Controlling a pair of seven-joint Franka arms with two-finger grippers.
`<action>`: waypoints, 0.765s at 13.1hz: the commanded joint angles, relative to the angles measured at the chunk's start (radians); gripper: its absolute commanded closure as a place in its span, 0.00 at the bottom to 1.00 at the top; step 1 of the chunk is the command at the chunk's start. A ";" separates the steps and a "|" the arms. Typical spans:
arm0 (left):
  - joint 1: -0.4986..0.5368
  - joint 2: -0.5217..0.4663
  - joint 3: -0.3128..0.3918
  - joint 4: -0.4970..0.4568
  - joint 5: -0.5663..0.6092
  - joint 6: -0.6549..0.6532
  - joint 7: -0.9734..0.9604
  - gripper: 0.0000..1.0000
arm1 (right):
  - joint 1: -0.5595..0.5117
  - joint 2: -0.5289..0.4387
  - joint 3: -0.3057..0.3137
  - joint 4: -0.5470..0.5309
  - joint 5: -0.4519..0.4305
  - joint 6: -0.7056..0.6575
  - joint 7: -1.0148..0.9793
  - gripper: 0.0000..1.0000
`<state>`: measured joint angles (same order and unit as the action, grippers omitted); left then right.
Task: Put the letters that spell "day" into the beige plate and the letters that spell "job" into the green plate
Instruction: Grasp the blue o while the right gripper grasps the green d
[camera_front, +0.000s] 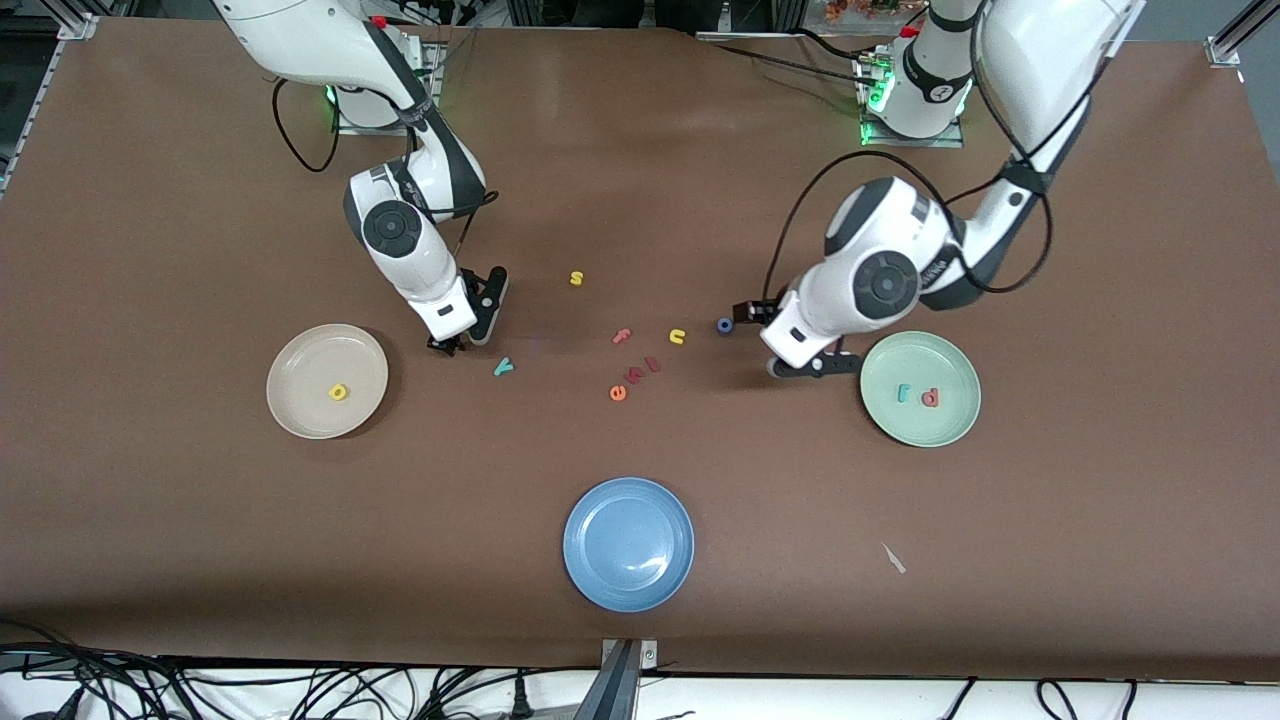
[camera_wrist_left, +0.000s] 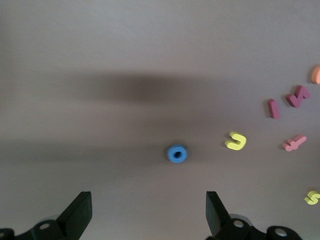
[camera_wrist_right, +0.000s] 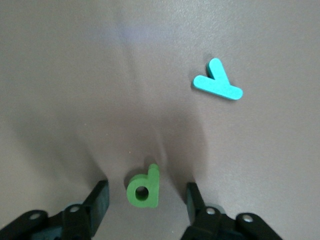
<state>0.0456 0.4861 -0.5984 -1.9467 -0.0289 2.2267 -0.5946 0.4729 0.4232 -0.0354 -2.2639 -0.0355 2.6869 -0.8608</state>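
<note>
Nearest the camera sat the blue plate (camera_front: 628, 543), bare and no part of the sorting, so it made sense that neither arm went near it; farther off, toward the right arm's end of the table, the beige plate (camera_front: 290, 405) held the yellow "a" (camera_front: 338, 392) alone, and toward the left arm's end the green plate (camera_front: 950, 420) held the teal "j" (camera_front: 903, 393) and the red "b" (camera_front: 930, 397).

Down at the tabletop beside the beige plate, the right gripper (camera_wrist_right: 147, 202) straddled the dark green "d" (camera_wrist_right: 144, 187), its fingers (camera_wrist_right: 100, 200) set either side of the letter with a gap on each side, not yet pinching; I judged it was lined up that way so the flat foam would be caught across its width. Close by on the table lay the teal "y" (camera_front: 503, 367), waiting its turn.

Over the blue "o" (camera_wrist_left: 177, 153) hung the left gripper (camera_wrist_left: 148, 212), fingers spread wide and not yet centred on the ring, plainly aimed for the last letter of "job"; the "o" lay on the table near the green plate.

Between the two arms lay the strays: yellow "s" (camera_front: 576, 278), yellow "u" (camera_front: 677, 336), pink "f" (camera_front: 622, 336) and orange "e" (camera_front: 618, 393).
</note>
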 joint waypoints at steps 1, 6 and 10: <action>-0.025 -0.073 -0.008 -0.190 -0.025 0.221 -0.023 0.00 | 0.003 0.002 0.000 0.001 -0.012 0.007 -0.001 0.35; -0.064 0.002 -0.006 -0.187 0.255 0.289 -0.171 0.00 | 0.003 0.002 0.002 0.001 -0.012 0.002 0.005 0.41; -0.087 0.046 -0.004 -0.163 0.276 0.327 -0.217 0.06 | 0.004 0.002 0.002 0.003 -0.011 0.001 0.006 0.47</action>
<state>-0.0197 0.5098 -0.6080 -2.1318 0.2146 2.5447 -0.7788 0.4730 0.4216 -0.0357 -2.2600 -0.0355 2.6870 -0.8606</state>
